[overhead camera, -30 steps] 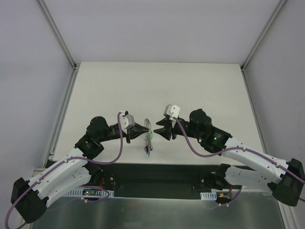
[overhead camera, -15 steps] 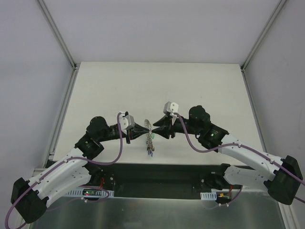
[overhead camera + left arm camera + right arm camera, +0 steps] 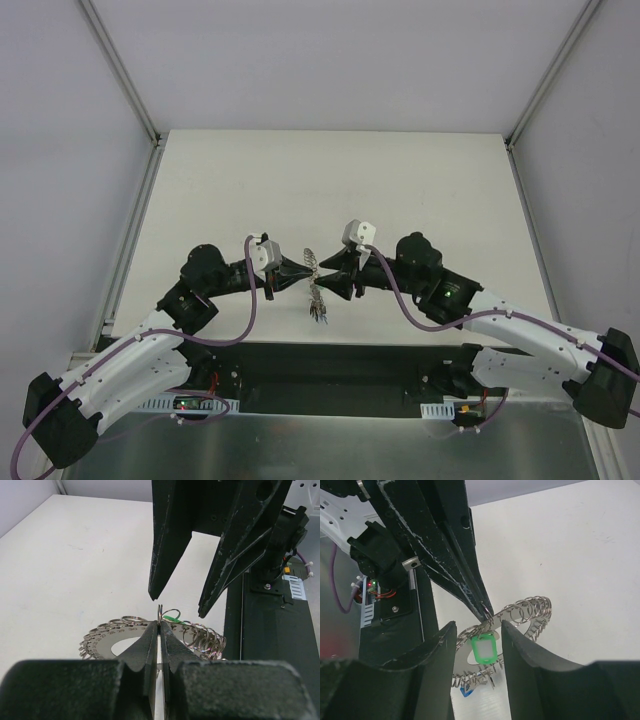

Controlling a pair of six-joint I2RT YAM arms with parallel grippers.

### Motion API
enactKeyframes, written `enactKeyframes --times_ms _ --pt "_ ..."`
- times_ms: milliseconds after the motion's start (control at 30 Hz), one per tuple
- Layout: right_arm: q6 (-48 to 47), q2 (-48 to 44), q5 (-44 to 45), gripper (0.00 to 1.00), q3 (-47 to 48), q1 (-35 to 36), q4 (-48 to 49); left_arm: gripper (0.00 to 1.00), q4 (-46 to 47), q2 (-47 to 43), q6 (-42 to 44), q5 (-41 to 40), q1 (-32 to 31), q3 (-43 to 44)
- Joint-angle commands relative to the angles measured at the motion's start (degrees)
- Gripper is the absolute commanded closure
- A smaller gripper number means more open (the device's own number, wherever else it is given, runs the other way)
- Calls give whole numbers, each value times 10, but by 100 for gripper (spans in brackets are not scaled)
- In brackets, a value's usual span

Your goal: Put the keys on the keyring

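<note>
**Left pinches the keyring rim, right jaws straddle the green key**

Your left gripper [image 3: 159, 625] is closed tight. Its fingertips nip one small wire loop on the toothed rim of the keyring [image 3: 107, 645], with no gap between the fingers.

The keyring is the flat grey disc fringed with wire loops. It sits between your two grippers, over the near strip of the table [image 3: 330, 180], and the top camera sees it edge-on. It hangs well clear of the table.

Your right gripper [image 3: 478, 627] faces the left one tip to tip. Its jaws are partly apart and hold nothing. The green-headed key [image 3: 484, 648] lies in the gap between them with space on both sides. It hangs on the ring just past the left fingertips. A blue key head [image 3: 465, 691] shows at the ring's lower edge.

In the top view, the rest of the keys [image 3: 317, 312] are bunched just nearer than the ring, too small to sort by colour.
</note>
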Motion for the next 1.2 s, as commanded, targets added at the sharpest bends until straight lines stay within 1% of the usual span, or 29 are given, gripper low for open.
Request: enactKeyframes --times_ms 0,167,400,600,700,800,833,867,900,933,1000,1167 --pt "-9 7 67 56 14 18 7 100 55 -10 -1 -8 -1 2" --pt "-19 18 111 59 15 34 8 100 56 -14 1 -9 -1 1" --pt "-23 22 114 67 14 38 6 100 56 -17 1 -11 -1 0" --pt "-24 15 115 81 15 39 -1 100 56 -21 2 -19 -1 -1" --pt "-25 14 116 86 16 39 -7 100 56 -22 1 -22 -1 -2" --pt "-24 16 117 87 16 39 -6 100 56 -23 0 -23 -1 -2" --pt "-24 16 117 85 16 40 -5 100 56 -22 0 -23 -1 -2" --pt "-24 12 118 82 17 40 -6 100 55 -22 1 -23 -1 -3" --pt "-24 10 120 72 16 39 -8 100 56 -23 1 -24 -1 -3" --pt "-24 7 122 69 18 39 -10 100 56 -22 1 -25 -1 -3" --pt "-29 1 133 66 18 39 -17 100 56 -23 1 -26 -1 -3" --pt "-37 -3 150 65 17 39 -27 100 56 -23 1 -26 -1 -3"
